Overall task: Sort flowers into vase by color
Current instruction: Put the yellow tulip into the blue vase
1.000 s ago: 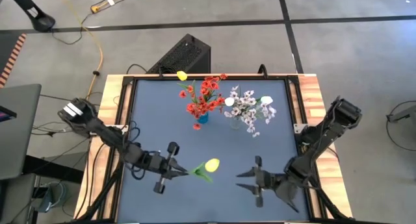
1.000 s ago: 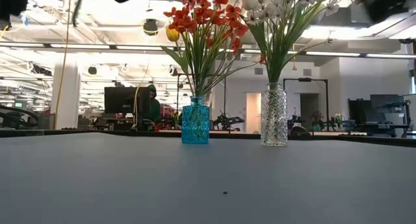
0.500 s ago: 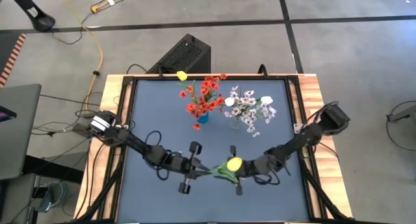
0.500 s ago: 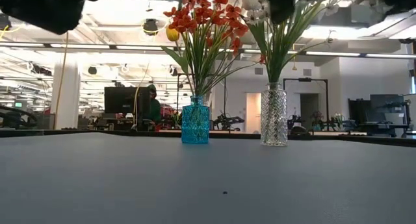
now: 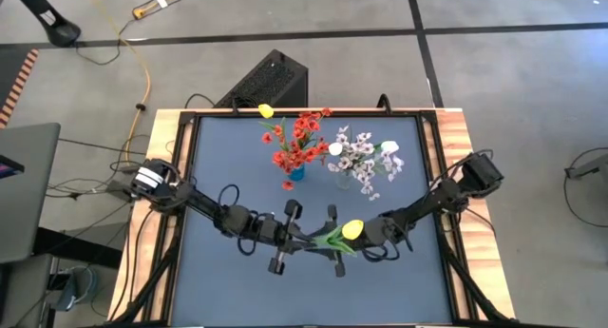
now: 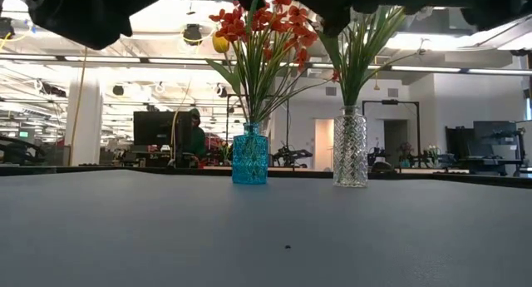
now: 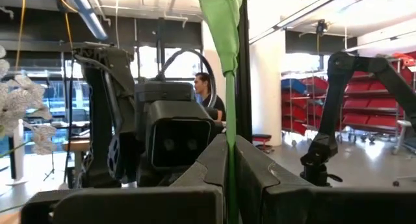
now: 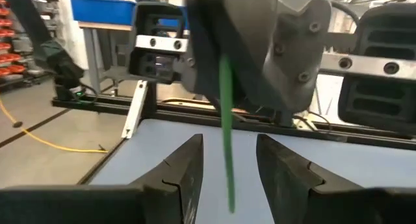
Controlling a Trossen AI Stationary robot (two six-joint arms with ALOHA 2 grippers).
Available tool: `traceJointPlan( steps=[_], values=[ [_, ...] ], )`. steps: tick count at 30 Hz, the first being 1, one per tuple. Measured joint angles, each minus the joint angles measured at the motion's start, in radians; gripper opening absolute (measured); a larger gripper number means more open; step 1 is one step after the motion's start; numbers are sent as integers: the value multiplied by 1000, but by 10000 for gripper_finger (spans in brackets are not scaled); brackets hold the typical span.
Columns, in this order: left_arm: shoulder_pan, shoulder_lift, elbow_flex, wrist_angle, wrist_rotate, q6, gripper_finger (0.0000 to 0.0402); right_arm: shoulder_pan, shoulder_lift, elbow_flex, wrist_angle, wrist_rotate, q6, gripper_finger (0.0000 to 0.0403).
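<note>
Clamping the green stem of a yellow tulip (image 5: 352, 230), the left jaws (image 5: 306, 238) hold it above the counter (image 5: 218, 166), near six o'clock. The right jaws (image 5: 334, 244) stand apart around that stem, at its three o'clock. Blue vase (image 5: 295, 172) and clear vase (image 6: 350, 146) sit toward twelve.

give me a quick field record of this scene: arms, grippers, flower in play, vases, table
left gripper: shut on the stem of the yellow tulip, above the table's near middle
right gripper: fingers open on either side of the stem, facing the left gripper, no grip yet
yellow tulip: held in the air between the two grippers
blue vase: red flowers and one yellow tulip
clear vase: white and white-pink blossoms
table: dark top, both vases toward the far side
stage: looks like a hand-over between arms
</note>
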Motion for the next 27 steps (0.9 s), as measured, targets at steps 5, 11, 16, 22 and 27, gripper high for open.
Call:
traceJointPlan(
  steps=[5, 11, 16, 22, 27],
  values=[
    [13, 0, 0, -19, 14, -12, 0, -17, 0, 11, 0, -2, -20, 168],
    [15, 0, 0, -19, 12, 3, 0, -14, 0, 18, -14, -5, -46, 131],
    [15, 0, 0, -34, 6, -6, 0, -14, 0, 18, -54, -28, -47, 32],
    [16, -2, 0, -68, -13, 8, 8, -14, 0, 18, -79, -50, -17, 21],
    [17, -2, 0, -147, -28, 21, 47, -15, -1, 18, -189, -55, 58, 19]
  ],
)
